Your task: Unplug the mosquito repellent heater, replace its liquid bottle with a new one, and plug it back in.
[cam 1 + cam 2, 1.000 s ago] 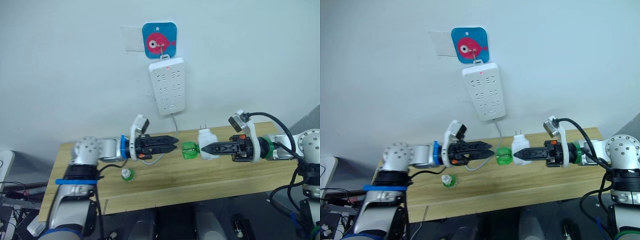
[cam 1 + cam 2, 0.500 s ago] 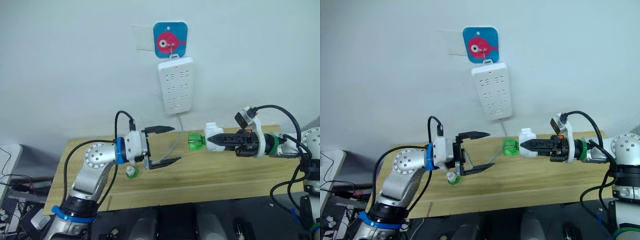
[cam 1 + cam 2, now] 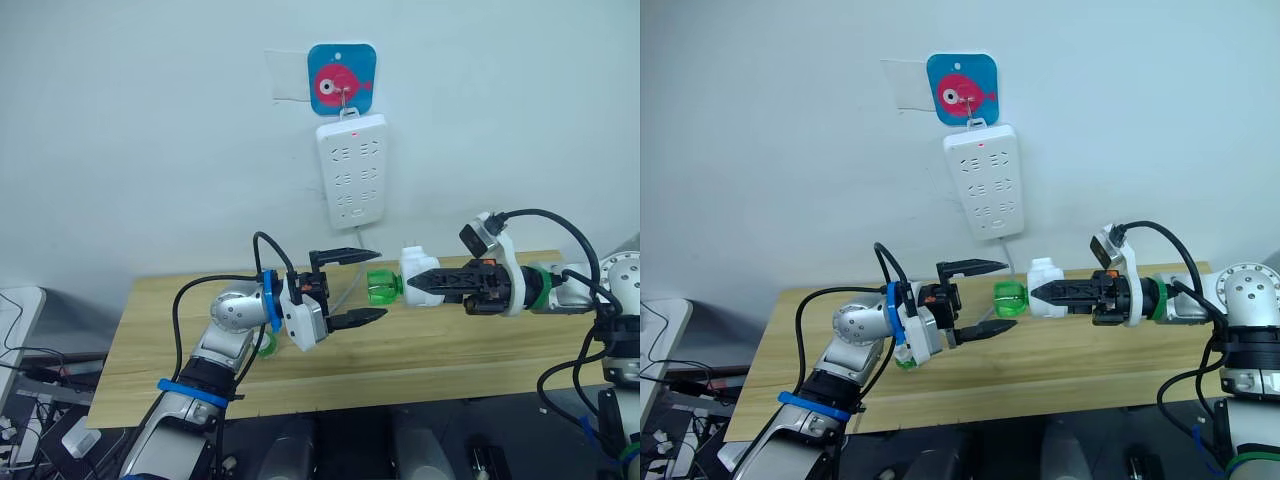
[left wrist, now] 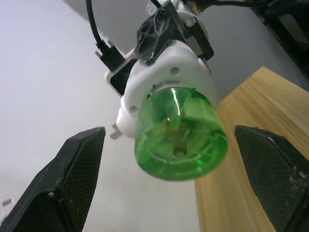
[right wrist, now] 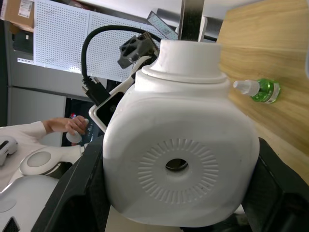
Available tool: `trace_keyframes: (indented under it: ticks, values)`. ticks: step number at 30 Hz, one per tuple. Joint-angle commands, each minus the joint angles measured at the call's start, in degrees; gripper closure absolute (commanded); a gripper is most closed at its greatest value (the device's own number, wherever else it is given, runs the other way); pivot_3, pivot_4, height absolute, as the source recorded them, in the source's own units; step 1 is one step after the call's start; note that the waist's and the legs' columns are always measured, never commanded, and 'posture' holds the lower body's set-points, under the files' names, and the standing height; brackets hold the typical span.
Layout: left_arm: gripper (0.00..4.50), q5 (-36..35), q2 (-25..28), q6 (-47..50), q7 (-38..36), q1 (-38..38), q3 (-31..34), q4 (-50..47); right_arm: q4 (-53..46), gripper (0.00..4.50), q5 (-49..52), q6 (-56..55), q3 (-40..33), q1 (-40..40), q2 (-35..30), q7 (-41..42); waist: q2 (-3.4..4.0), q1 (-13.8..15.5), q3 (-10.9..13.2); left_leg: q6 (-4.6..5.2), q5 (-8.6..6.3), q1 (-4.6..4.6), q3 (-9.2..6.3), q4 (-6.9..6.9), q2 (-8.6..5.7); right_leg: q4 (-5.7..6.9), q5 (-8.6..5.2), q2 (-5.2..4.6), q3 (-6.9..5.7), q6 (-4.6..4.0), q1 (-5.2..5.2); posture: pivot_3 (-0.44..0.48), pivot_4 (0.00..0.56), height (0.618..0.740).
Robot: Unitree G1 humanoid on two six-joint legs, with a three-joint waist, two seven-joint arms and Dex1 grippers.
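Now the mosquito repellent heater (image 3: 417, 279) hangs in the air above the worktop (image 3: 480, 345), unplugged, pinched in the right tool (image 3: 420, 284), whose two black fingers press against its white body. Its green liquid bottle (image 3: 382, 285) is still attached and juts out sideways, toward the robot's left. So the long axis of heater and bottle runs level, roughly along the worktop's length and in line with the right forearm.

The left tool (image 3: 362, 286) sits just beside the bottle's free end, fingers spread wide, one above and one below the axis. From the left wrist view the bottle's round base (image 4: 181, 140) faces straight between the two fingers (image 4: 79, 166), not yet touched. The left arm is bent at the elbow and reaches inward; the right arm is bent too, about at a right angle.

A second green bottle (image 5: 258, 90), probably the new one, stands on the worktop near the left arm. On the wall behind hangs a white power strip (image 3: 352, 171) under a fish sticker (image 3: 341, 80).
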Motion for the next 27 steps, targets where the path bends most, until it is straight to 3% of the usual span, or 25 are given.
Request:
trace_keyframes:
  ticks: [1, 2, 5, 10, 14, 16, 19, 21, 24, 27]
  values:
    - [0.02, -0.4, 0.5, -2.5, 1.6, -0.7, -1.3, -0.1, -1.9, 1.48, 4.8, -1.7, 0.4, 0.0, -1.1, -1.3, 0.00, -0.2, 0.0, 0.00, 0.00, 0.00, 0.00, 0.00, 0.00, 0.00, 0.00, 0.01, 0.00, 0.00, 0.00, -0.166, 0.217, 0.740]
    - [0.02, -0.4, 0.5, -2.6, 1.9, -0.9, -1.6, 0.0, -2.0, 1.48, 5.5, -2.0, 0.7, 0.2, -1.4, -1.7, 0.00, -0.2, 0.0, 0.00, 0.00, 0.00, -0.01, 0.00, 0.01, 0.00, 0.00, 0.02, 0.00, 0.00, 0.00, -0.166, 0.217, 0.740]
    - [0.60, -0.9, 0.9, -2.7, 2.1, -1.3, -2.7, 0.2, -2.4, 1.48, 7.6, -3.1, 1.7, 0.7, -2.2, -2.9, 0.00, -0.3, 0.0, 0.00, 0.00, 0.00, -0.03, 0.00, 0.02, 0.01, 0.00, 0.11, -0.01, 0.00, 0.00, -0.166, 0.218, 0.740]
    - [2.14, -1.4, 1.5, -2.8, 2.6, -1.4, -3.7, 0.6, -3.0, 1.48, 10.8, -5.1, 3.7, 1.2, -3.6, -4.4, 0.00, -0.3, 0.0, 0.01, 0.00, 0.00, -0.05, 0.00, 0.02, -0.01, 0.00, 0.26, -0.02, 0.01, 0.01, -0.166, 0.218, 0.740]
    - [2.26, -1.6, 1.9, -1.2, 3.0, -1.4, -4.1, 0.9, -3.6, 1.48, 12.3, -6.2, 5.0, 1.5, -4.7, -4.9, 0.00, -0.3, 0.0, 0.01, 0.00, 0.00, -0.05, 0.00, 0.03, 0.00, -0.01, 0.30, -0.01, 0.00, 0.01, -0.165, 0.220, 0.740]
    - [2.26, -10.4, 2.7, 13.3, -0.3, 0.1, -5.6, -4.2, -4.3, 1.48, 11.3, -5.9, 5.2, 1.4, -5.4, -4.0, 0.00, -0.3, 0.0, 0.01, 0.00, -0.01, -0.06, 0.00, 0.03, -0.01, -0.01, 0.31, -0.02, 0.01, 0.01, -0.165, 0.220, 0.740]
    - [2.26, -30.1, 6.5, 49.4, -0.7, 1.3, -6.4, -16.8, -5.2, 1.48, 7.9, -5.2, 4.9, 1.4, -6.3, -1.6, 0.00, -0.6, 0.0, 0.01, 0.00, -0.06, -0.12, 0.01, 0.03, -0.01, -0.01, 0.34, -0.02, 0.02, -0.01, -0.161, 0.216, 0.740]
    - [2.26, -42.1, 9.1, 68.5, 1.8, 0.5, -4.7, -21.7, -6.0, 1.48, 5.0, -4.5, 4.7, 1.6, -6.8, 0.9, 0.01, -1.1, 0.0, 0.01, 0.00, -0.13, -0.30, 0.05, 0.06, 0.03, -0.04, 0.45, -0.08, 0.05, -0.04, -0.161, 0.216, 0.740]
    - [2.26, -55.3, 11.5, 88.3, 4.9, -0.9, -1.4, -23.5, -8.3, 1.48, 0.9, -4.0, 4.9, 2.0, -7.2, 4.9, 0.02, -1.7, 0.0, 0.02, 0.00, -0.13, -0.39, 0.04, 0.07, 0.07, -0.09, 0.55, -0.12, 0.09, -0.03, -0.155, 0.209, 0.740]
    - [2.26, -72.9, 11.5, 106.6, 10.8, -2.5, 3.0, -19.7, -9.6, 1.48, 0.5, -3.8, 5.1, 1.8, -6.7, 6.6, 0.02, -2.0, 0.0, 0.02, 0.00, -0.12, -0.40, 0.05, 0.08, 0.09, -0.11, 0.61, -0.11, 0.10, -0.05, -0.153, 0.210, 0.740]
